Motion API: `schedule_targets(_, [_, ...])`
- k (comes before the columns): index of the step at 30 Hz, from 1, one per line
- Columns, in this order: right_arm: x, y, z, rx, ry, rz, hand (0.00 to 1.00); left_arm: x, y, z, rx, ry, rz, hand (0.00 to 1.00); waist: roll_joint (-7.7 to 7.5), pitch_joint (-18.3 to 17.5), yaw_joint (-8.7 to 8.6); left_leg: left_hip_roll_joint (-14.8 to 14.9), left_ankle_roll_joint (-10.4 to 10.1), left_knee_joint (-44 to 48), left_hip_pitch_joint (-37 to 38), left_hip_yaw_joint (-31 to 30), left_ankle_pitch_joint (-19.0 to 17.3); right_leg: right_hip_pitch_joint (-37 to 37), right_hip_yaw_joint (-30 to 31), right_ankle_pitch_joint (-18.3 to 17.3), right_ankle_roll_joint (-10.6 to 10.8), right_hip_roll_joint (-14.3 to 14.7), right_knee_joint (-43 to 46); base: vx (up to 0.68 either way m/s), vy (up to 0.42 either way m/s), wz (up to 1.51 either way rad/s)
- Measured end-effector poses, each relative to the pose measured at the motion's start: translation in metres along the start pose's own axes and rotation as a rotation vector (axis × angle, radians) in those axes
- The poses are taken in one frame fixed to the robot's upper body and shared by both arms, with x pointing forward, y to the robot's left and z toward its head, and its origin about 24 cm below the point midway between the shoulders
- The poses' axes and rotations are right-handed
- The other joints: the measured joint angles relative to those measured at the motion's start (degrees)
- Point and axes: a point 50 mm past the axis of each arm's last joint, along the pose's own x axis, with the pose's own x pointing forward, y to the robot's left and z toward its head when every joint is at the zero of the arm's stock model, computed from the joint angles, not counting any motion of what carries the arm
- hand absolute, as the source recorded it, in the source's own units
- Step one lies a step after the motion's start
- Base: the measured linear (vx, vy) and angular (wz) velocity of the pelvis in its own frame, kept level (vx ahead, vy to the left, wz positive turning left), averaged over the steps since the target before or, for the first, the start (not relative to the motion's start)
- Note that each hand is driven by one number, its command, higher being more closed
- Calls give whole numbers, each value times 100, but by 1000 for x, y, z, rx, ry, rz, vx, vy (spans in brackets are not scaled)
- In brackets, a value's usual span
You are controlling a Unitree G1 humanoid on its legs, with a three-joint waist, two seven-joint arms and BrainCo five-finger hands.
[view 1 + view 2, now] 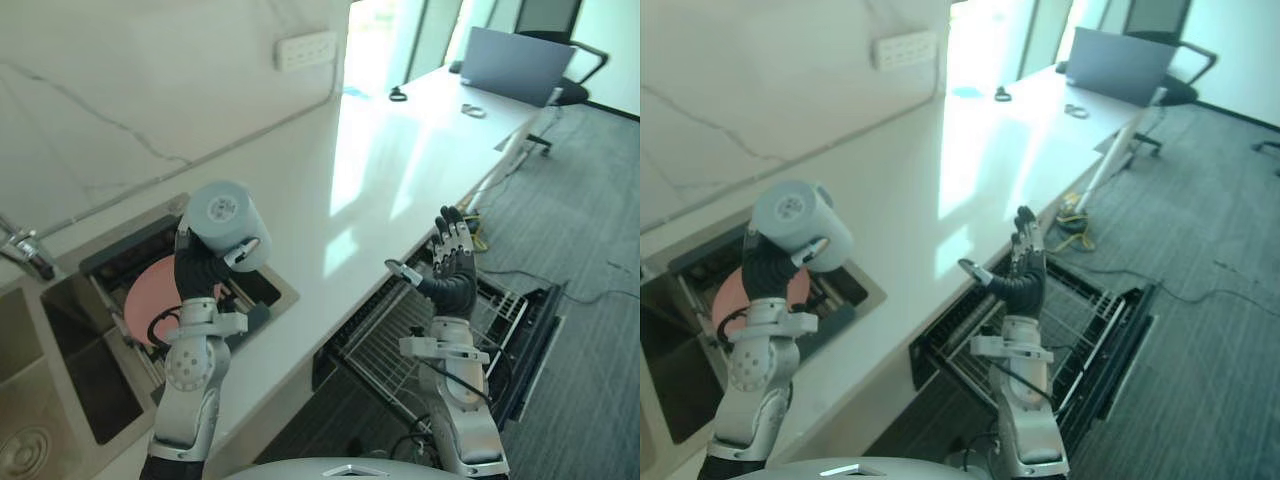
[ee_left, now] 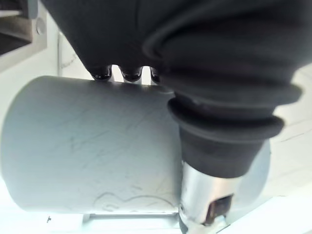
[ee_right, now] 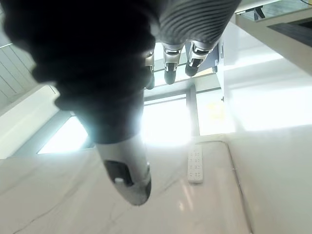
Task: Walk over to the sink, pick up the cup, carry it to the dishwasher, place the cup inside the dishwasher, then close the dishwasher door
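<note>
**A:** Where is the cup right now?

**B:** The cup [image 1: 228, 225] is in the left hand [image 1: 200, 268], left of centre in the head views. Fingers and thumb are curled round its side, and the left wrist view shows the same wrap from close up. It is held clear of the bench [image 1: 380, 170] and tipped over, with one flat end facing the camera. A pink plate [image 1: 150, 300] lies below it, in the sink [image 1: 70, 350] at lower left.

**A:** And the other hand?

**B:** The right hand [image 1: 452, 262] is raised right of centre with its fingers straight and spread, holding nothing. It hovers over the dishwasher rack [image 1: 395, 330].

**A:** So which step is this?

**B:** I'd say the pick-up is done and the carry is in hand. The dishwasher door [image 1: 540, 340] hangs open at lower right with the rack drawn out, and the cup is well apart from it.

**A:** What does the next move call for?

**B:** Probably bringing the cup rightward past the bench edge and down to the rack. The grip should hold until the cup rests on the wires. The right hand stands over the rack, so it may need to move aside first.
</note>
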Motion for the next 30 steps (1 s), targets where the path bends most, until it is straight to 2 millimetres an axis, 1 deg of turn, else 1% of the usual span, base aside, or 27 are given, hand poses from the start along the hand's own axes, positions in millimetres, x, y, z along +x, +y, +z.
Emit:
schedule_targets(1, [1, 3, 0, 13, -2, 15, 0, 0, 1, 0, 0, 0, 23, 100, 27, 7, 40, 53, -2, -37, 74, 203, 1, -9, -643, -109, -254, -173, -39, -75, -1, -86])
schedule_targets(2, [2, 5, 0, 21, -2, 17, 0, 1, 4, 0, 5, 3, 43, 100, 20, 24, 43, 79, -2, -36, 139, 346, 1, -34, -1105, -114, -392, -313, 49, -60, 7, -74])
schedule_targets(3, [2, 6, -1, 24, -1, 21, 0, 1, 6, 0, 10, 5, 56, 100, -7, 26, 42, 78, -2, -35, 168, 409, 1, -76, -1250, -81, -439, -371, 109, -65, 22, -54])
schedule_targets(4, [3, 8, -3, 27, 4, 28, 0, 2, 9, 0, 18, 8, 72, 100, -61, 50, 39, 40, 1, -33, 210, 419, -2, -141, -1343, -4, -549, -416, 226, -68, -8, -36])
schedule_targets(5, [6, 11, -9, 26, 23, 39, 0, 2, 10, 0, 25, 12, 77, 100, -99, 52, 41, 15, -12, -35, 218, 378, -41, -181, -1339, 14, -559, -410, 259, -81, -12, -31])
schedule_targets(6, [7, 12, -12, 24, 33, 43, 0, 2, 11, 0, 26, 11, 78, 100, -114, 54, 50, 5, -25, -38, 213, 372, -65, -203, -1326, 2, -540, -403, 261, -71, -15, -30])
schedule_targets(7, [10, 13, -18, 17, 52, 50, 0, 3, 13, 0, 32, 13, 87, 100, -124, 62, 86, -59, 25, -65, 190, 285, -143, -234, -1322, -19, -514, -399, 220, -80, 22, -46])
schedule_targets(8, [11, 14, -22, 15, 65, 51, 0, 4, 16, 0, 41, 15, 100, 100, -63, 27, 168, -77, 60, -112, 88, 136, -181, -227, -1340, -135, -390, -380, 103, -85, 21, -41])
schedule_targets(9, [11, 14, -24, 12, 73, 47, 0, 5, 16, 0, 39, 18, 106, 100, 34, 9, 190, -7, 122, -126, -13, 98, -149, -325, -1357, -94, -357, -399, 326, -24, 35, -16])
schedule_targets(10, [10, 14, -25, 12, 79, 44, 0, 7, 16, 1, 45, 12, 104, 100, -78, -20, 165, -46, 96, -136, -43, 52, -125, -344, -1368, -65, -308, -419, 478, 52, 16, 22])
schedule_targets(11, [10, 15, -27, 9, 91, 49, 0, 10, 17, 3, 57, 1, 98, 100, -171, -28, 181, -132, 58, -136, -87, 13, -104, -219, -1375, -31, -73, -501, 313, 161, 4, 18])
schedule_targets(12, [14, 17, -31, 1, 101, 61, 0, 10, 18, 1, 66, 9, 115, 100, -126, -21, 267, -100, -29, -93, -77, 6, -43, -20, -1401, 294, 103, -417, -183, 164, -11, 9])
schedule_targets(15, [21, 20, -38, -8, 127, 80, 0, 11, 27, 0, 85, 16, 168, 100, -44, -14, 295, -84, -48, -101, -73, -101, -20, 344, -1430, 710, 83, -344, -979, 125, -11, -10])
schedule_targets(18, [22, 17, -39, -32, 134, 90, 0, 11, 28, -2, 83, 25, 172, 100, 18, -19, 289, -74, -47, -157, 15, -190, -20, 435, -1528, 716, 84, -332, -991, 59, 1, 2])
schedule_targets(21, [23, 16, -38, 1, 138, 87, 0, 11, 28, -3, 82, 27, 164, 100, 19, -20, 276, -104, -46, -259, 40, -255, -21, 424, -1550, 717, 84, -352, -992, -10, 18, 6])
schedule_targets(23, [23, 20, -40, 108, 163, 112, 0, 10, 30, -5, 73, 41, 151, 100, 13, -17, 276, -152, -7, -339, 44, -259, 13, 401, -1555, 735, 91, -394, -995, -67, 16, 4])
schedule_targets(24, [22, 22, -40, 133, 167, 126, 0, 10, 30, -5, 66, 43, 146, 100, 13, -17, 277, -160, -8, -350, 43, -260, 22, 400, -1559, 739, 89, -402, -996, -87, -1, 3])
schedule_targets(26, [20, 31, -40, 247, 179, 201, 0, 11, 30, -5, 37, 41, 137, 100, 8, -15, 276, -176, 6, -381, 40, -270, 76, 390, -1615, 748, 91, -438, -1027, -73, -20, 5])
schedule_targets(30, [20, 35, -35, 388, 152, 246, 0, 11, 28, -4, 8, 23, 111, 100, -18, -7, 245, -215, -37, -655, 129, -309, 290, 381, -1673, 785, 53, -445, -1034, -66, -37, 8])
